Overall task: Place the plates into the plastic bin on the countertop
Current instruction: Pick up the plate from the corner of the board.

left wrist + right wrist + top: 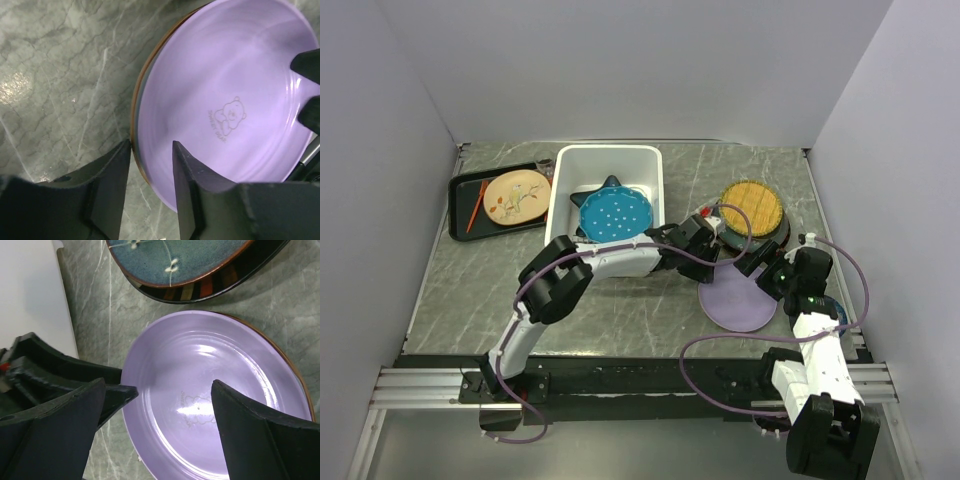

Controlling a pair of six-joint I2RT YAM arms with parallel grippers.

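— Left claw?
— Half open, I'd say, astride the rim of the lavender plate: one finger inside, one outside.
— Right claw?
— Wide open above the same plate, holding nothing. The plate lies on the tabletop, right of the bin.

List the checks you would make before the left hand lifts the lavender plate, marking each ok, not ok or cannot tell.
1. Left hand straddles the lavender plate at its rim: ok.
2. Fingers clamped on that rim: not ok, a gap shows.
3. Only one plate between the fingers: cannot tell; a brown-rimmed plate lies underneath.
4. Right hand out of the lift path: not ok, open above the plate.
5. Room in the plastic bin: ok, likely; only the teal dotted plate and blue star plate inside.
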